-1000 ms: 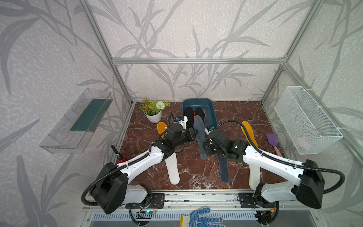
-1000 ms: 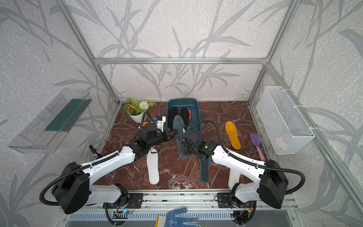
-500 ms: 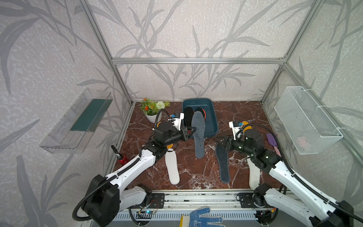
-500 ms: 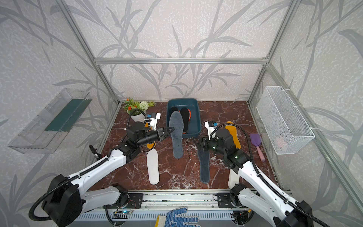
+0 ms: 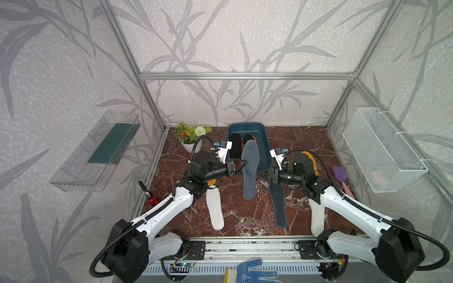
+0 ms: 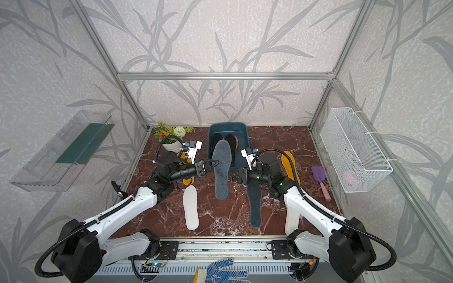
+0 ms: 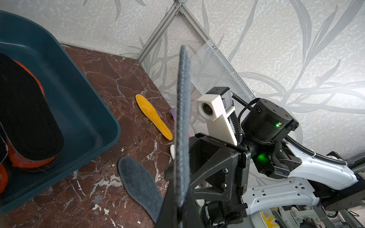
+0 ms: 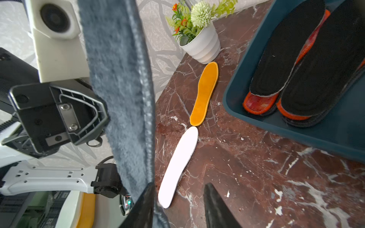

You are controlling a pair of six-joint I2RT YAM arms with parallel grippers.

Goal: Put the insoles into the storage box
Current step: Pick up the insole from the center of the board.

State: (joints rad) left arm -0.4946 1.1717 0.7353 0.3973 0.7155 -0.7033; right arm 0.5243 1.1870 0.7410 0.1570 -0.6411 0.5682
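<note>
**Teal, Black and Orange on Veined Marble**

The storage box (image 5: 263, 137) is dark teal, and the insoles (image 5: 236, 147) in it are black over mottled red-orange. The centre felt insole (image 5: 250, 171) and the second felt insole (image 5: 278, 208), lower right of it, are dark grey. The mustard insole (image 6: 286, 159) is yellow-orange and the white insole (image 5: 215, 210) is plain. The bench (image 5: 245, 220) is red-brown marble veined white. The walls (image 5: 245, 36) are pale grey with darker leaf sprays.

The right arm (image 5: 343, 203) covers the far part of a white insole (image 5: 316, 220) near the desk's front right corner; the left arm (image 5: 171, 205) hides most of a mustard insole (image 5: 211, 182). In the right wrist view the held grey insole (image 8: 122, 88) is blurred and cut off at both ends. The storage box (image 7: 83, 102) runs off both wrist views. We cannot name the pale pink thing (image 5: 377, 175) in the wire basket (image 5: 392, 147).
</note>
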